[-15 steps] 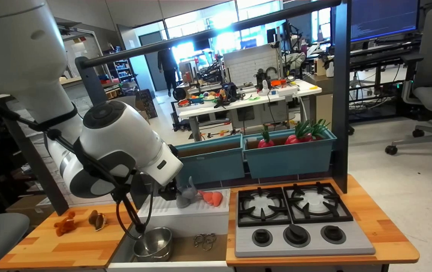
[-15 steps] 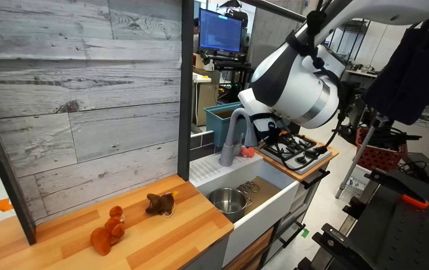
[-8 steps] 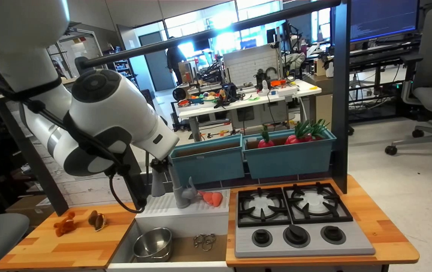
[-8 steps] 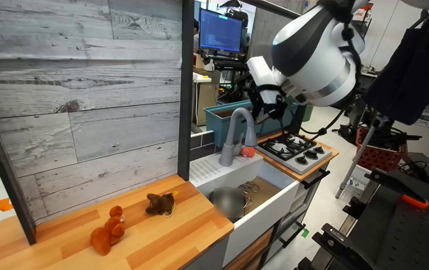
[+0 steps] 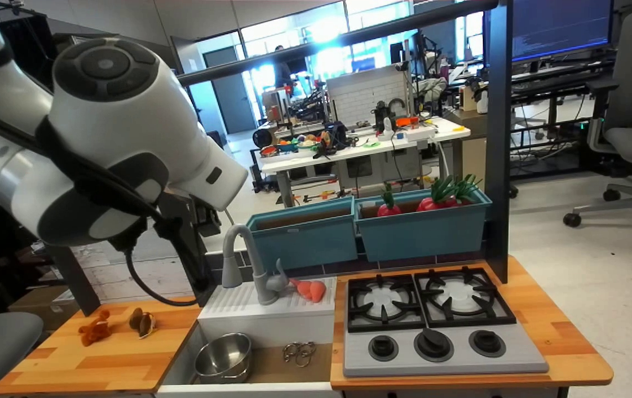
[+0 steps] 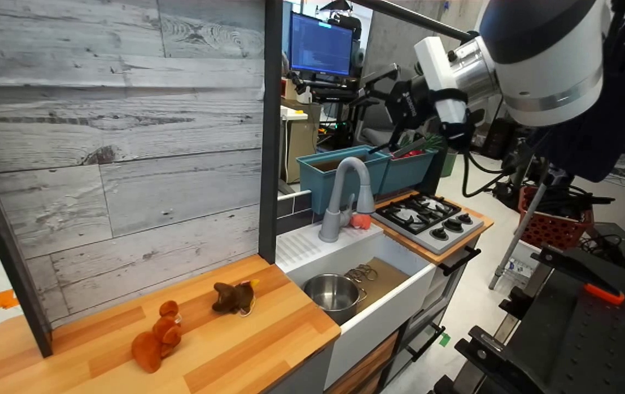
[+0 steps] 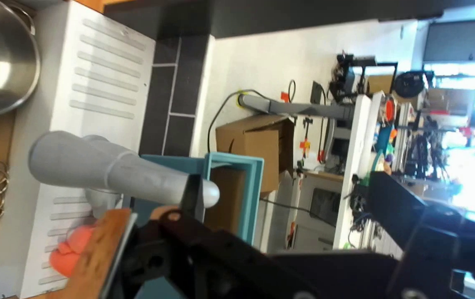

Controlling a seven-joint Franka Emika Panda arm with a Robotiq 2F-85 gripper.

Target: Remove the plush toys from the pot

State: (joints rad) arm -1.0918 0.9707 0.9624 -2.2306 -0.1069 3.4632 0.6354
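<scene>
An orange plush toy and a brown plush toy lie apart on the wooden counter. Both also show in an exterior view, the orange toy farther from the sink than the brown toy. The silver pot stands in the sink; bare metal shows inside it. It is partly cut off in the wrist view. My gripper is raised high, beyond the faucet and above the planters, away from toys and pot. In the wrist view the gripper has its fingers wide apart with nothing between them.
A grey faucet stands behind the sink. A red-orange object lies beside its base; its kind is unclear. Metal rings lie in the sink. Teal planters, a stove and a dark overhead bar surround the area.
The arm has risen and drawn back from the faucet, and the gripper has turned so its spread fingers show. The toys, pot and rings have not moved.
</scene>
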